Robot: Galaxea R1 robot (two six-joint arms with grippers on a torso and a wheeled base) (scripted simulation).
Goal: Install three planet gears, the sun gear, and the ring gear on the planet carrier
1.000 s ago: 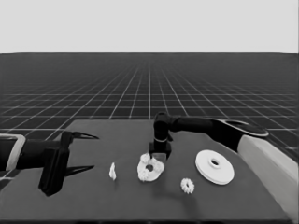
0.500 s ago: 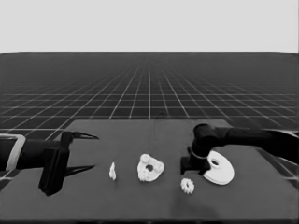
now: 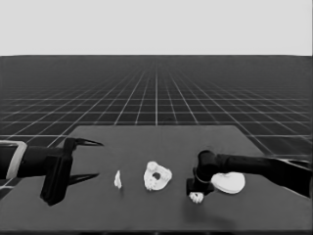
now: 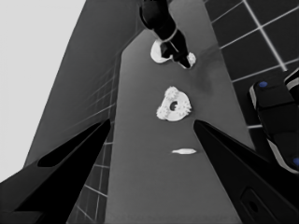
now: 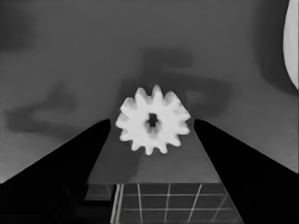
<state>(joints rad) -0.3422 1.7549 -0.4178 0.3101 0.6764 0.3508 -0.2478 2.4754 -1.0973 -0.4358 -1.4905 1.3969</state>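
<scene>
two arms: both reach over one dark table (image 3: 122,215)
room: grid-lined floor running to a level horizon, pale blank band above
left gripper (image 3: 90,159): waiting over the table's left end, fingers spread apart, holding nothing
right gripper (image 3: 196,192): low over a loose gear (image 3: 196,198) near the table's front edge, fingers set apart on either side of it, not closed on it
smaller round part (image 3: 157,176): mid-table, toothed gears sitting on it
larger round part (image 3: 229,183): just right of the right gripper, partly hidden by the arm
thin white piece (image 3: 118,179): lying alone between the left gripper and the smaller round part
</scene>
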